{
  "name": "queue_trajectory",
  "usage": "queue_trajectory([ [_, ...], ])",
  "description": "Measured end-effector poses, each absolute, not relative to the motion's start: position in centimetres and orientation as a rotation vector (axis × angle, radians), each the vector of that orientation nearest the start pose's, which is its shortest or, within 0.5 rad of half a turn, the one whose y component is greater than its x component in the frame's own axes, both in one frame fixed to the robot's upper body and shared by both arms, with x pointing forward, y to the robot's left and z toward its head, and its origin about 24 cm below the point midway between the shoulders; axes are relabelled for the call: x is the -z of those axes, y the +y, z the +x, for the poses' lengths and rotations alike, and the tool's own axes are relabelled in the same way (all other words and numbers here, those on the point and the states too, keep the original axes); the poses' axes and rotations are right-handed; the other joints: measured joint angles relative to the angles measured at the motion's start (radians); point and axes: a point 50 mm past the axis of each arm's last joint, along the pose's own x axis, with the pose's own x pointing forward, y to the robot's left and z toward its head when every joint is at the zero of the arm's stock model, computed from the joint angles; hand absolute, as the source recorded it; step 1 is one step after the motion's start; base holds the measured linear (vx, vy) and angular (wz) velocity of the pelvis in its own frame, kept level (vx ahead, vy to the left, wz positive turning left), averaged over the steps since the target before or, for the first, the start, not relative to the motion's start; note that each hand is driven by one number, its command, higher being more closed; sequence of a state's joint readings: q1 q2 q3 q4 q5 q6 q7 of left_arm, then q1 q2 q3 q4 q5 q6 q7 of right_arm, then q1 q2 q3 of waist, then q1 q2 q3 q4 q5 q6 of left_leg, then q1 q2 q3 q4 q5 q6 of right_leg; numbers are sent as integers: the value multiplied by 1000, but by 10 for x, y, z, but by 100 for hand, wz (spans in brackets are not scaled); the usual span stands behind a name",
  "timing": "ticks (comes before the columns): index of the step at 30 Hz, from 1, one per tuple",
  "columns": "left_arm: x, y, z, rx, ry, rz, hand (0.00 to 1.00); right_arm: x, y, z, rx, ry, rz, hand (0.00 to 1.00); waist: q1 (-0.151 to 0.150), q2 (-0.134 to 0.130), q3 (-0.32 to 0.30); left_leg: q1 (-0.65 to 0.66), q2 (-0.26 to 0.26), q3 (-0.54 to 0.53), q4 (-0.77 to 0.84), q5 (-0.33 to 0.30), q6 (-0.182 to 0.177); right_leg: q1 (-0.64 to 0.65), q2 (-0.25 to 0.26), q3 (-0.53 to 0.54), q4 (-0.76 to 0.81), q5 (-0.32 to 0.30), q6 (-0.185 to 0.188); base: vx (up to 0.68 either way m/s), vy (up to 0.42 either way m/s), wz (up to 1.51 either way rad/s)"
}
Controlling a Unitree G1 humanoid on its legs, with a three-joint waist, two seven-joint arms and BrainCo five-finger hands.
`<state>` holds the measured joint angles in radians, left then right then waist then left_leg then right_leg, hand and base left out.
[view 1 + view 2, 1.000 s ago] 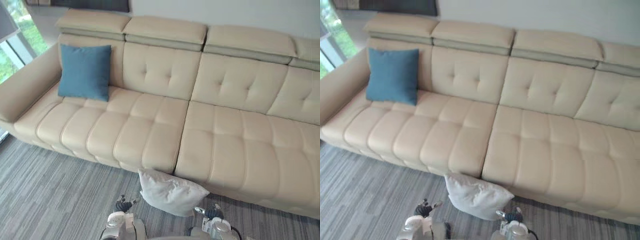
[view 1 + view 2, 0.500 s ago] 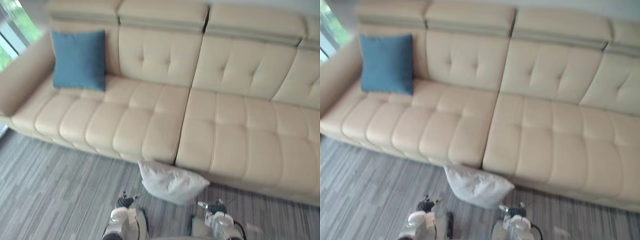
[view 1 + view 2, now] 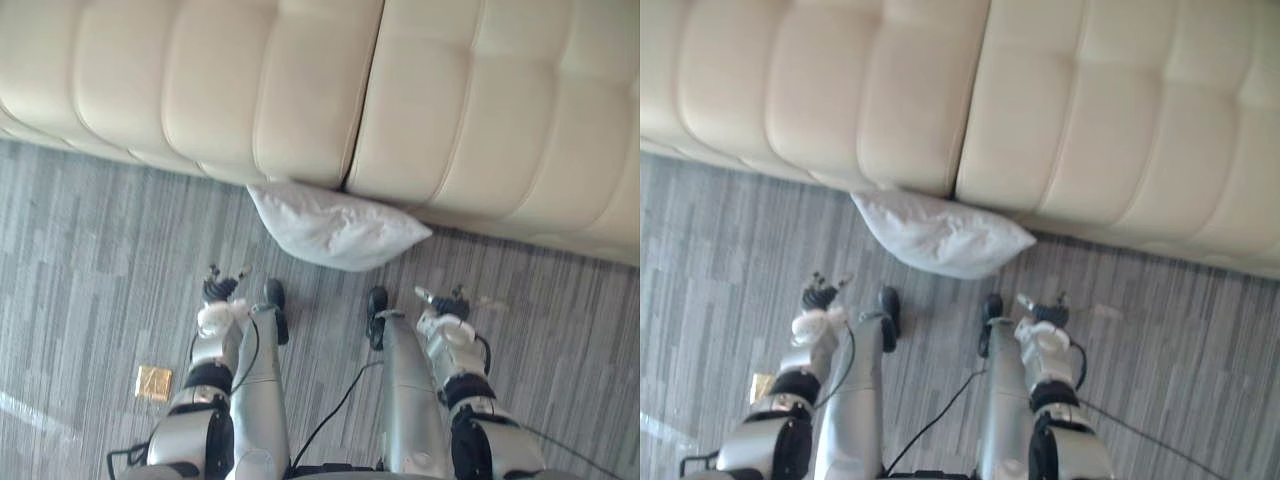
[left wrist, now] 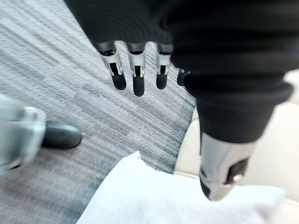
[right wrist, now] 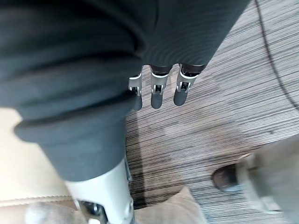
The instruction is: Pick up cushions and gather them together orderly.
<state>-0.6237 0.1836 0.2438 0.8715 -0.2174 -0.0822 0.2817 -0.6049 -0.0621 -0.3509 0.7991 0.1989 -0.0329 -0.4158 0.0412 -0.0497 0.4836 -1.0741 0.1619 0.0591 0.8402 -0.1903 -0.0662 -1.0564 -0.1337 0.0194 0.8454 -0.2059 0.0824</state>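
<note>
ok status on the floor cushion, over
Both open, holding nothing: left hand, right hand. White cushion on the carpet against the sofa front, ahead of both hands, untouched. Nothing between hands and cushion.

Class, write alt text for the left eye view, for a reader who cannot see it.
A white cushion lies on grey carpet against the front of a cream sofa. The robot's left hand and right hand hang open just short of it, holding nothing.
</note>
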Motion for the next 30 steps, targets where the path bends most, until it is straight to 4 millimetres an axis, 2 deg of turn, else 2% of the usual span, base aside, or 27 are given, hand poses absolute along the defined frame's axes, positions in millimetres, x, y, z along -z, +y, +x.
queue_trajectory([
  [1, -57, 225, 358, -456, 121, -141, 0, -48, -204, 353, 583, 175, 281, 0, -2, 0, 19, -33, 2, -4, 20, 1, -2, -32, 1, 0, 22, 0, 0, -23, -13, 5],
  [2, -83, 224, 370, -435, 43, -126, 0, -71, -202, 366, 570, 110, 303, 0, -3, -1, 37, -88, 3, -12, 41, 3, -5, -86, 4, 1, 45, -2, 1, -19, -16, 4],
  [3, -91, 223, 373, -426, 18, -119, 0, -78, -201, 369, 567, 92, 309, 0, -3, -2, 43, -102, 3, -13, 46, 3, -6, -101, 6, 3, 51, -2, 1, 0, 0, 0],
  [5, -129, 213, 387, -382, -88, -90, 0, -119, -195, 386, 541, -19, 332, 0, -3, -2, 58, -188, 4, -15, 78, 5, -8, -193, 9, 10, 90, -3, 3, 0, 0, 0],
  [6, -130, 212, 388, -380, -91, -89, 0, -120, -194, 386, 540, -22, 333, 0, -3, -2, 58, -191, 4, -15, 79, 5, -8, -197, 9, 10, 91, -3, 3, -1, -23, -4],
  [8, -152, 200, 395, -347, -151, -69, 0, -142, -188, 392, 516, -83, 343, 0, -5, -1, 61, -234, 6, -18, 91, 7, -10, -243, 11, 11, 109, -4, 5, 0, 0, 0],
  [9, -156, 197, 396, -341, -161, -63, 0, -145, -187, 393, 512, -91, 340, 0, -5, -1, 61, -239, 6, -19, 92, 8, -12, -247, 11, 11, 111, -4, 5, 0, 0, 0],
  [10, -168, 190, 399, -328, -204, -45, 0, -156, -184, 395, 502, -121, 337, 0, -5, -1, 61, -252, 5, -24, 91, 10, -15, -260, 12, 8, 112, -6, 7, 0, 0, 0],
  [13, -191, 180, 401, -320, -281, -36, 0, -167, -177, 398, 489, -152, 318, 0, -8, -1, 61, -279, 5, -35, 88, 14, -19, -285, 12, -3, 113, -11, 15, 0, 0, 0],
  [14, -196, 178, 402, -320, -295, -32, 0, -169, -174, 399, 483, -160, 317, 100, -9, 0, 61, -284, 5, -38, 87, 15, -18, -290, 13, -5, 113, -11, 14, 0, 0, 0],
  [15, -205, 174, 403, -323, -320, -31, 100, -175, -170, 400, 474, -174, 311, 100, -9, 0, 61, -294, 6, -40, 84, 18, -18, -301, 12, -8, 114, -11, 14, -17, -5, 5],
  [20, -224, 163, 403, -369, -371, -76, 100, -192, -141, 402, 407, -227, 282, 100, -23, 1, 62, -295, 5, -43, 72, 36, -34, -309, 13, -13, 121, -4, 3, 2, -6, 4],
  [22, -224, 164, 403, -382, -370, -80, 100, -192, -140, 402, 404, -228, 274, 100, -26, 1, 62, -293, 5, -44, 72, 37, -36, -309, 14, -14, 122, -4, 2, 0, 0, 0],
  [27, -224, 164, 400, -385, -381, -86, 100, -184, -137, 396, 374, -246, 228, 100, -31, 1, 62, -266, 8, -47, 71, 38, -37, -281, 15, -17, 118, -3, 1, 2, 2, -1],
  [30, -214, 161, 394, -362, -389, -63, 100, -173, -137, 387, 364, -258, 212, 100, -32, 1, 62, -196, 11, -45, 45, 39, -36, -206, 15, -23, 88, 1, -5, 1, 4, -3],
])
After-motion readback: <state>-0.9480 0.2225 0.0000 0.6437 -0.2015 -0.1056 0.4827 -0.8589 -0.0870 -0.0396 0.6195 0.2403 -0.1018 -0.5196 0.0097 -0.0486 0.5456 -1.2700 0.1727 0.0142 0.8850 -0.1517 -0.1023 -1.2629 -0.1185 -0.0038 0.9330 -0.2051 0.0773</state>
